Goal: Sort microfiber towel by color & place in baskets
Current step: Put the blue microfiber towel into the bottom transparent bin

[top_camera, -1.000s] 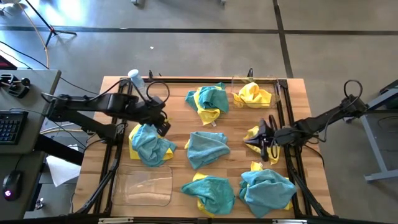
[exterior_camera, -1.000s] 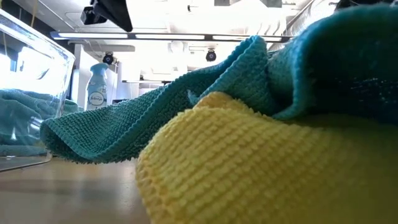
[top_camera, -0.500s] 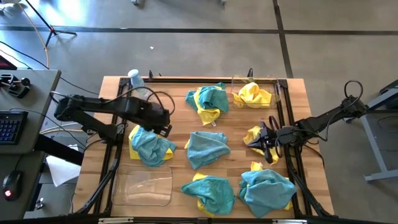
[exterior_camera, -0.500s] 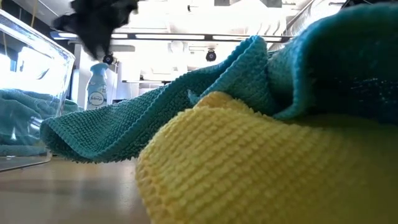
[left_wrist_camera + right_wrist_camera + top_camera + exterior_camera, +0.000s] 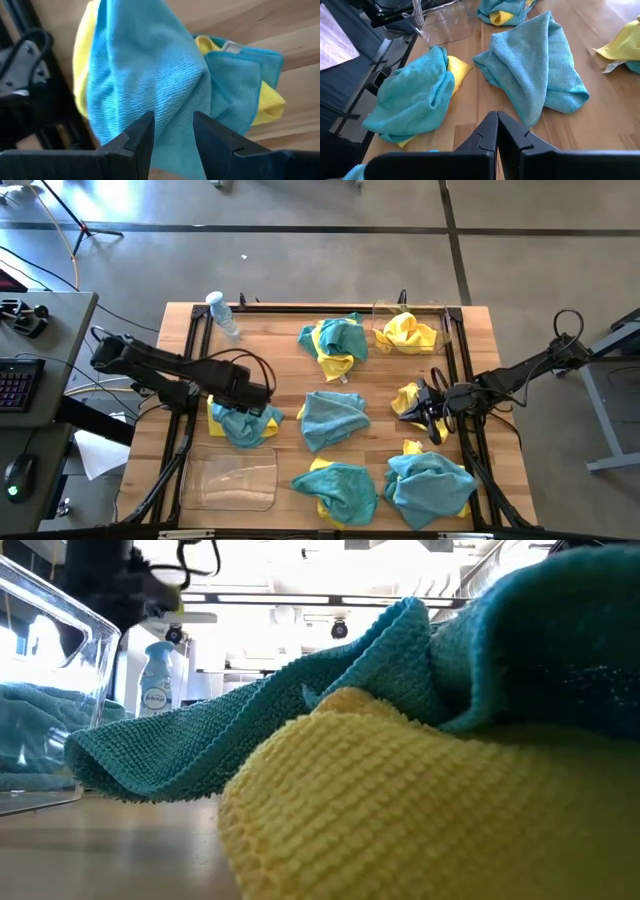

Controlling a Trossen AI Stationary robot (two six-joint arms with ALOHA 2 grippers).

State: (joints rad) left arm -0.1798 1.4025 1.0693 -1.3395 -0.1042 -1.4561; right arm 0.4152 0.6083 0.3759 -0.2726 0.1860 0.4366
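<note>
Fuzzy, looped-pile cloth towels in teal and yellow lie on a matt, grained wood table. At lower left, a basket of clear, glossy plastic. Matt black fingers.

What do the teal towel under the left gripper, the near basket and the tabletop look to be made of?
Teal towel: soft woven microfiber by the look, matte, with fine ribbed loops and limp folds. Near basket: probably clear plastic, glossy; the wood shows through its walls. Tabletop: wood planks, likely butcher block, with visible grain and a smooth, slightly satin finish.
</note>
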